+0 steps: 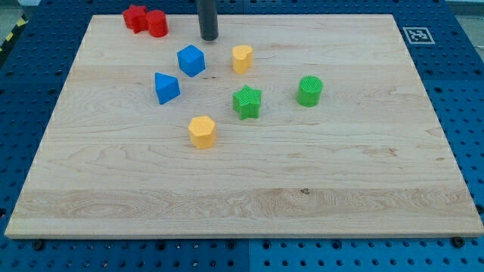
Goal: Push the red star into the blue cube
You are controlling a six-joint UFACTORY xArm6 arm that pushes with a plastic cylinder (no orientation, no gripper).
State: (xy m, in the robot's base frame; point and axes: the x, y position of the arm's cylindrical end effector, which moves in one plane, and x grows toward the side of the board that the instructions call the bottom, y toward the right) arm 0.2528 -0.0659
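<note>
Lab or robotics test bench, not a home. My worktop is a pale wooden board laid on a blue perforated metal base with a regular hole grid, typical of an experiment rig. A black-and-white fiducial marker sits at the board's top-right corner in the view, the kind used for camera calibration. Yellow-black hazard tape shows at the view's top-left edge. The things on the board are small, plain-coloured, plastic-looking shape blocks, e.g. the green star, test props rather than household goods. My tip is a plain dark rod.
</note>
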